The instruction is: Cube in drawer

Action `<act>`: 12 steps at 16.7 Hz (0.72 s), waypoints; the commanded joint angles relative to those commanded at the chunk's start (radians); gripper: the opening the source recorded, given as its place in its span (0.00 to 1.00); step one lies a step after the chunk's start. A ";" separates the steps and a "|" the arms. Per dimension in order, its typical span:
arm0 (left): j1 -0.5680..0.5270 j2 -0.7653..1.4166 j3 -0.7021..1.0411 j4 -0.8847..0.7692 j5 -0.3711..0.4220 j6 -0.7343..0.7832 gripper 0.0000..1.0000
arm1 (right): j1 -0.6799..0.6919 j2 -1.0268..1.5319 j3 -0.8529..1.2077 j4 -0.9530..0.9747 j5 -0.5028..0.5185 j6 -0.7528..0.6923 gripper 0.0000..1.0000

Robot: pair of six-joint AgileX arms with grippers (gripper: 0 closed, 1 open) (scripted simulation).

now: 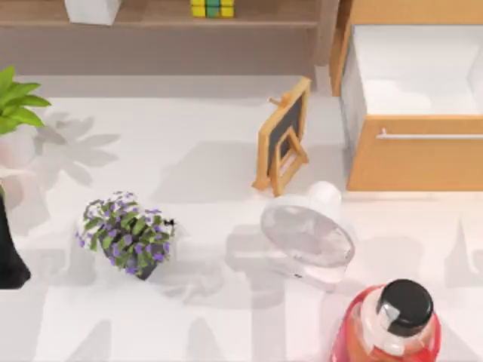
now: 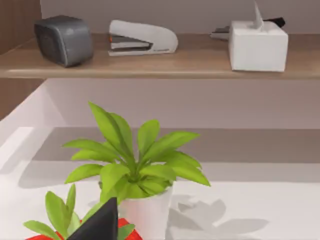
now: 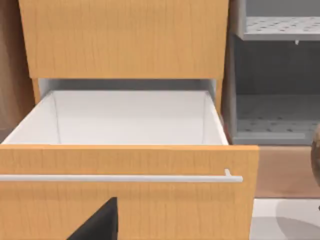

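Observation:
The cube (image 1: pixel 212 7), with yellow and green squares, sits on the brown shelf (image 1: pixel 151 19) at the back, near the middle. The light-orange drawer (image 1: pixel 415 162) stands pulled out at the back right, its white inside bare and its silver bar handle (image 1: pixel 430 136) facing the table. In the right wrist view the drawer (image 3: pixel 125 165) is straight ahead and close, with a dark part of my right gripper (image 3: pixel 97 225) low in front of it. My left arm (image 1: pixel 9 256) is parked at the table's left edge. A dark tip of my left gripper (image 2: pixel 97 225) shows beside a green plant (image 2: pixel 135 165).
A small easel chalkboard (image 1: pixel 284 136), a white fan (image 1: pixel 309 234), a pot of purple flowers (image 1: pixel 127 234) and a red bottle with a black cap (image 1: pixel 392 324) stand on the table. A white box (image 1: pixel 92 9), a stapler (image 2: pixel 142 37) and a grey device (image 2: pixel 64 39) are on the shelf.

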 joint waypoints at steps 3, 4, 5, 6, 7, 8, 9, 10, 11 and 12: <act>0.000 0.000 0.000 0.000 0.000 0.000 1.00 | 0.006 0.010 0.007 0.005 0.004 0.001 1.00; 0.000 0.000 0.000 0.000 0.000 0.000 1.00 | 0.019 0.029 0.021 0.014 0.011 0.003 1.00; 0.000 0.000 0.000 0.000 0.000 0.000 1.00 | 0.037 0.059 0.043 0.027 0.022 0.005 1.00; 0.000 0.000 0.000 0.000 0.000 0.000 1.00 | 0.060 0.099 0.071 0.044 0.038 0.008 1.00; 0.000 0.000 0.000 0.000 0.000 0.000 1.00 | 0.088 0.150 0.106 0.064 0.057 0.011 1.00; 0.000 0.000 0.000 0.000 0.000 0.000 1.00 | 0.120 0.210 0.148 0.087 0.080 0.014 1.00; 0.000 0.000 0.000 0.000 0.000 0.000 1.00 | 0.155 0.280 0.195 0.113 0.107 0.017 1.00; 0.000 0.000 0.000 0.000 0.000 0.000 1.00 | 0.193 0.359 0.248 0.141 0.138 0.019 1.00; 0.000 0.000 0.000 0.000 0.000 0.000 1.00 | 0.234 0.444 0.306 0.171 0.171 0.022 1.00; 0.000 0.000 0.000 0.000 0.000 0.000 1.00 | 0.276 0.535 0.369 0.202 0.206 0.024 1.00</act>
